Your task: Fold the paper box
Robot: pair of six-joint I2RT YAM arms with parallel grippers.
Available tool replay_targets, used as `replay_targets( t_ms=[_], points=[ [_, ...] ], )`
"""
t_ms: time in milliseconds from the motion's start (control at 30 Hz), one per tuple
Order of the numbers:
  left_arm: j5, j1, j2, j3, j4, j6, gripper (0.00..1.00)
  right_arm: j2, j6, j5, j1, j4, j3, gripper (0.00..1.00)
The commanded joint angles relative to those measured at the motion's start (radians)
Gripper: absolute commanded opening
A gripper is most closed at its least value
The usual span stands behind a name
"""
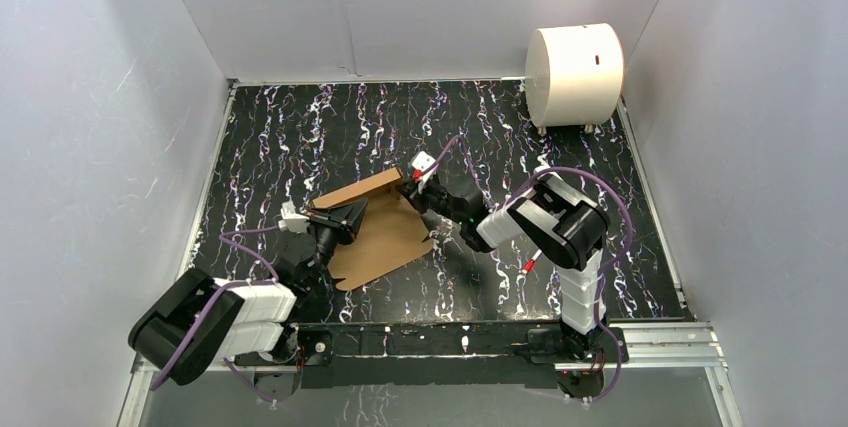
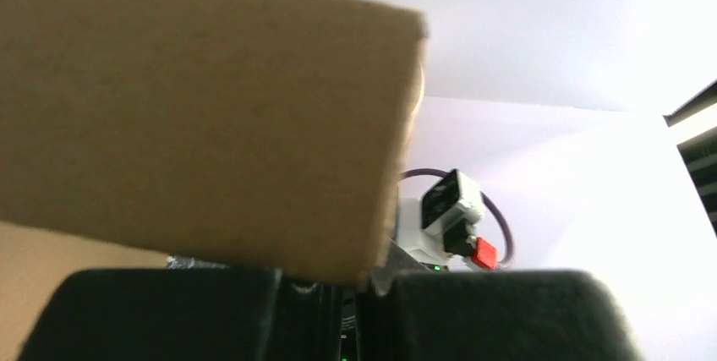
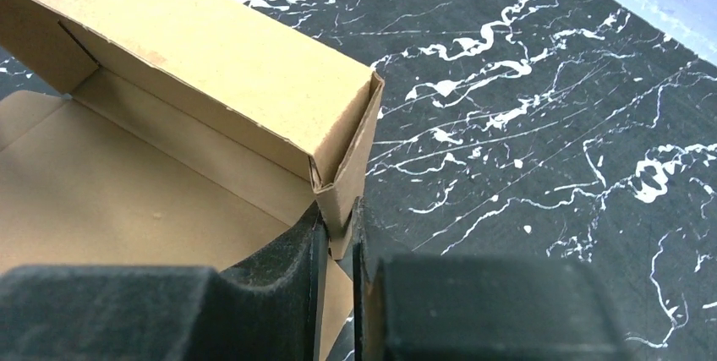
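left gripper [image 2: 320, 292] is closed beside the raised wall of the paper box [image 3: 211, 65]; right gripper [image 3: 336, 238] clamps its corner flap, beside the black marbled table [image 3: 524, 124].

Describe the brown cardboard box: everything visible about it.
The plain brown thin-cardboard paper box lies half folded on the black white-veined table. Its base is flat and its far wall is raised along a crease, with a side flap bent round the corner. The right end effector pinches that corner, and the left end effector is shut beside the wall's other end.
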Motion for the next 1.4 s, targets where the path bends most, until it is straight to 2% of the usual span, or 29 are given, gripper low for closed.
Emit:
replay_targets(
  t_ms=[0, 133, 267, 367, 467, 600, 700, 800, 1067, 1233, 1367],
  points=[
    [0.024, -0.004, -0.106, -0.005, -0.010, 0.080, 0.08, -0.081, -0.002, 0.013, 0.012, 0.021, -0.034, 0.00],
    [0.084, -0.003, -0.246, 0.011, -0.152, 0.152, 0.23, -0.126, -0.008, 0.020, 0.011, -0.043, -0.058, 0.00],
    [0.123, -0.001, -0.412, 0.044, -0.368, 0.216, 0.36, -0.156, -0.009, 0.031, 0.007, -0.078, -0.073, 0.00],
    [0.127, 0.000, -0.562, 0.127, -0.662, 0.319, 0.44, -0.173, -0.010, 0.018, 0.000, -0.115, -0.080, 0.00],
    [0.115, 0.000, -0.675, 0.266, -0.941, 0.494, 0.47, -0.192, -0.017, 0.012, -0.007, -0.123, -0.101, 0.00],
    [0.095, 0.000, -0.687, 0.471, -1.275, 0.729, 0.50, -0.212, -0.033, -0.017, -0.012, -0.157, -0.106, 0.00],
    [0.087, 0.000, -0.630, 0.592, -1.434, 0.881, 0.55, -0.218, -0.043, -0.043, -0.014, -0.184, -0.098, 0.00],
    [0.130, 0.000, -0.529, 0.676, -1.493, 0.971, 0.59, -0.218, -0.045, -0.076, -0.014, -0.204, -0.091, 0.00],
    [0.306, 0.025, -0.240, 0.792, -1.441, 1.088, 0.65, -0.238, -0.067, -0.128, -0.014, -0.255, -0.089, 0.00],
    [0.501, 0.128, -0.099, 0.830, -1.372, 1.057, 0.66, -0.227, -0.076, -0.158, -0.014, -0.280, -0.075, 0.00],
    [0.617, 0.144, 0.005, 0.847, -1.304, 1.008, 0.66, -0.217, -0.072, -0.161, -0.013, -0.268, -0.074, 0.00]
  ],
)
